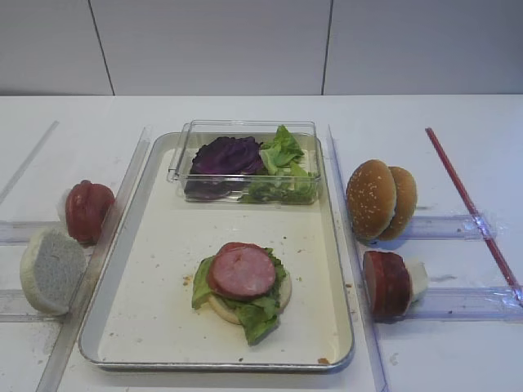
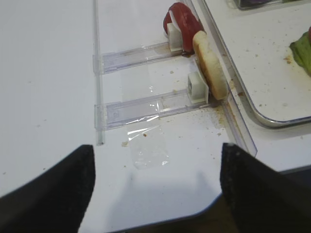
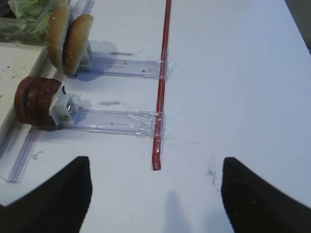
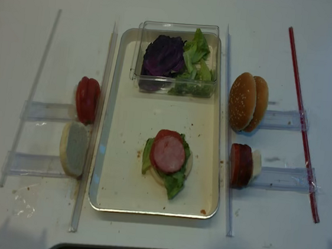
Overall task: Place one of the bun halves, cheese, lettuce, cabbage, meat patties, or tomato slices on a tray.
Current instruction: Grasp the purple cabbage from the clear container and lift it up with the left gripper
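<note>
Both grippers hang back over bare table, jaws spread wide and holding nothing: the left gripper (image 2: 155,194) near the standing pale bun half (image 2: 210,68), the right gripper (image 3: 155,194) near the seeded golden-brown bun domes (image 3: 68,41). On the silver-rimmed cream tray (image 1: 155,318) sits a bottom bun with green ruffled lettuce (image 1: 255,314) and what looks like a pink meat slice (image 1: 243,272). Dark purple cabbage (image 1: 226,155) lies in the clear plastic box (image 1: 184,151) at the tray's far end.

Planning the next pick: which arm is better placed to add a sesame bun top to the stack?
Right. The sesame bun tops stand on the right of the tray, in the right gripper's view; its jaws are open.
</note>
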You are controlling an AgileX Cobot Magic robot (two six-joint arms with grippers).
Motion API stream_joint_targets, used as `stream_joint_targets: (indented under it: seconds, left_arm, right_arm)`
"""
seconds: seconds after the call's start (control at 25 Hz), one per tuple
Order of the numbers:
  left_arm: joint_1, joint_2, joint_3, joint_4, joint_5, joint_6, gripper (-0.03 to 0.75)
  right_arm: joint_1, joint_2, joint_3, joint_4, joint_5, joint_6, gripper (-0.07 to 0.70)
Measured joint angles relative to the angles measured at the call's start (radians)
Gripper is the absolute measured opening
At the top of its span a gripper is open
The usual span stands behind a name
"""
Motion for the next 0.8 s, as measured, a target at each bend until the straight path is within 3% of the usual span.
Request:
stream_joint_targets:
  seconds: [0.8]
  left_arm:
    - [0.0, 0.0, 0.0, 0.0, 0.0, 0.0, 0.492]
  right_arm:
    - [0.0, 0.0, 0.0, 0.0, 0.0, 0.0, 0.561]
